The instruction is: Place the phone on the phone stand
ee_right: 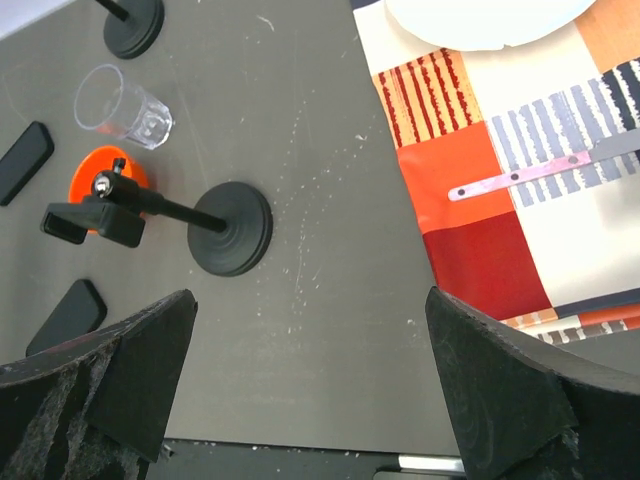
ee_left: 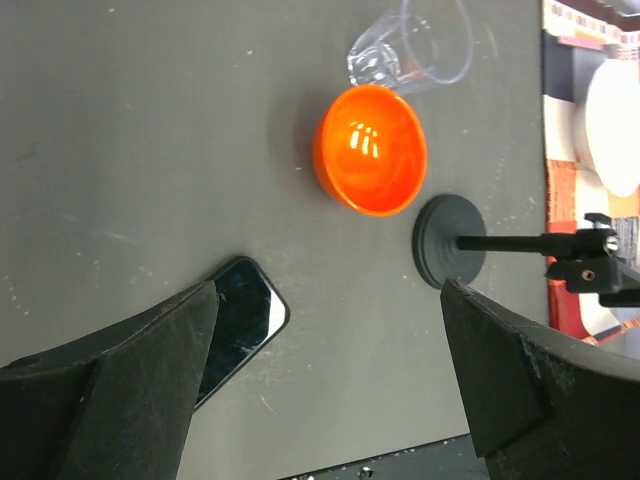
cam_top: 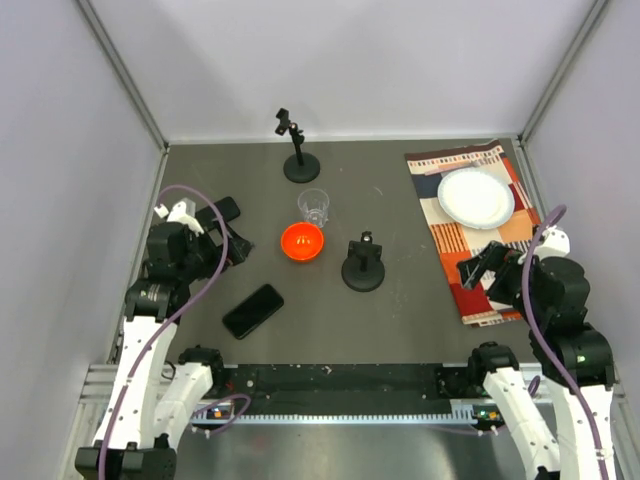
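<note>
Phone point(cam_top: 253, 311) lying on bench point(cam_top: 400, 330), long axis running diagonally, nearward of left tool point(ee_left: 328, 288); we are judging left arm nearer. Left tool, right tool point(ee_right: 310, 295) both gaping wide, gripping nothing. Phone stand point(cam_top: 363, 265) standing rightward.

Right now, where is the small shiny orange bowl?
In the top view, the small orange bowl sits slightly left of centre, just nearer the arms than the clear cup and to the left of the nearer black phone stand.
</note>
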### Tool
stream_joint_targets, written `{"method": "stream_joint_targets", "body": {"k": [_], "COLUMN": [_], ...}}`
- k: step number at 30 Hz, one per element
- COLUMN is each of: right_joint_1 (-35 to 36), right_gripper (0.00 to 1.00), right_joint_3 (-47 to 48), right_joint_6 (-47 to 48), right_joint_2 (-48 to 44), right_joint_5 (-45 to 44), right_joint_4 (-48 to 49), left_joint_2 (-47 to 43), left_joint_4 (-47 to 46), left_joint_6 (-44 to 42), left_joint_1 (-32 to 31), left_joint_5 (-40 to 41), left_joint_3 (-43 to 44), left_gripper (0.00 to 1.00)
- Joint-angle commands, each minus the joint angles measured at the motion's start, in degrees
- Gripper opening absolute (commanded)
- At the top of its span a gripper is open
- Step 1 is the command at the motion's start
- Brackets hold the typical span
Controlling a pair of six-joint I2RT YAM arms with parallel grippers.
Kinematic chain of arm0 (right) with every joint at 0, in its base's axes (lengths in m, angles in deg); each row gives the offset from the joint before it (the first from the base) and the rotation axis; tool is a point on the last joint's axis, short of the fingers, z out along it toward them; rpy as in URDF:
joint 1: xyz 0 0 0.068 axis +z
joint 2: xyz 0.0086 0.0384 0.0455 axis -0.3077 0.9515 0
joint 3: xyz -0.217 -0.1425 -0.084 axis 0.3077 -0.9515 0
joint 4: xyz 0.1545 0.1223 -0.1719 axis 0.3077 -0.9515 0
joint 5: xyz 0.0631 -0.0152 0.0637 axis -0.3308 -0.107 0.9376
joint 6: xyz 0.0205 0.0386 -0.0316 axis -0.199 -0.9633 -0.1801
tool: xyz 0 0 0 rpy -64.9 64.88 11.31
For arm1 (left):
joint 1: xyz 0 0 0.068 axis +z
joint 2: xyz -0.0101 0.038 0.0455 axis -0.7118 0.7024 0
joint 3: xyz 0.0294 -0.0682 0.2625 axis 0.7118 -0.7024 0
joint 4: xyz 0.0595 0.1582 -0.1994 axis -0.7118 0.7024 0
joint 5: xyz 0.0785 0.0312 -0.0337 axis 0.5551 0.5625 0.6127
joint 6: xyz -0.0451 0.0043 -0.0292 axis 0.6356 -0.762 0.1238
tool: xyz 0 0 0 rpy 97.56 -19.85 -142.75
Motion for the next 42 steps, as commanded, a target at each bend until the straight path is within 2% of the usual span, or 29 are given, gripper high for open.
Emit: {"method": "stream_joint_targets", "body": {"k": [1, 6, 8, 11, 13, 14, 19, 21, 23, 28, 32, 35, 40, 42], "right_joint_1": [0.0, 0.1, 0.1, 0.0, 0.1, 0.1, 0.1, 0.1, 0.2, 0.1, 0.0, 0.1, 0.1, 0.1], "right_gripper": [0.99, 0.99, 0.99, 0.99, 0.99, 0.99, 0.99, 0.99, 0.99, 0.99, 0.99, 0.99, 0.99, 0.99], "right_joint_3": [1.8, 1.5, 1.5, 1.2, 1.0, 1.0, 0.9, 0.7, 0.5, 0.3, 0.3, 0.3, 0.2, 0.3], "right_joint_6": [2.2, 4.1, 4.6, 5.0, 5.2, 5.4, 5.8, 5.9, 6.0, 6.2, 6.1, 6.1, 6.1, 6.2], "right_joint_2": [1.6, 4.1, 4.5, 4.3, 4.0, 3.9, 3.6, 3.2, 2.9, 1.7, 1.5, 1.3, 1.3, 1.3], "right_joint_5": [2.8, 7.1, 8.1, 8.9, 9.6, 10.2, 11.2, 11.7, 12.1, 12.2, 12.2, 12.3, 12.0, 12.2], "right_joint_4": [0.4, 0.4, 0.5, 1.0, 1.4, 1.5, 1.7, 1.6, 1.9, 2.3, 2.6, 2.7, 2.9, 2.9], "left_joint_2": [1.5, 2.4, 2.6, 0.7, -0.7, -0.6, 3.7, 6.0, 8.2, 12.7, 16.8, 16.0, 12.7, 10.8], "left_joint_4": [2.3, 4.4, 8.0, 8.4, 6.8, 5.3, 1.1, -2.9, -4.2, -8.4, -5.9, -4.0, -1.4, 0.3], "left_joint_6": [-1.6, -0.8, 1.7, 5.0, 6.7, 7.6, 8.6, 8.9, 9.1, 7.1, 8.3, 11.9, 17.0, 17.5], "left_joint_1": [0.2, 0.2, 0.5, 2.1, 5.2, 8.0, 15.7, 16.5, 16.5, 16.5, 16.5, 16.5, 16.5, 16.5], "left_joint_5": [6.0, 9.0, 13.0, 17.1, 15.5, 11.2, 4.8, -0.4, -1.9, -4.1, -3.3, -1.9, -3.5, -3.1], "left_joint_3": [3.2, 2.8, 2.8, 0.1, -4.4, -5.7, -12.8, -15.5, -16.3, -18.2, -18.9, -19.9, -22.7, -23.5], "left_gripper": [0.98, 0.98, 0.98, 0.98, 0.98, 0.98, 0.98, 0.96, 0.93, 0.92, 0.91, 0.92, 0.84, 0.85]}}
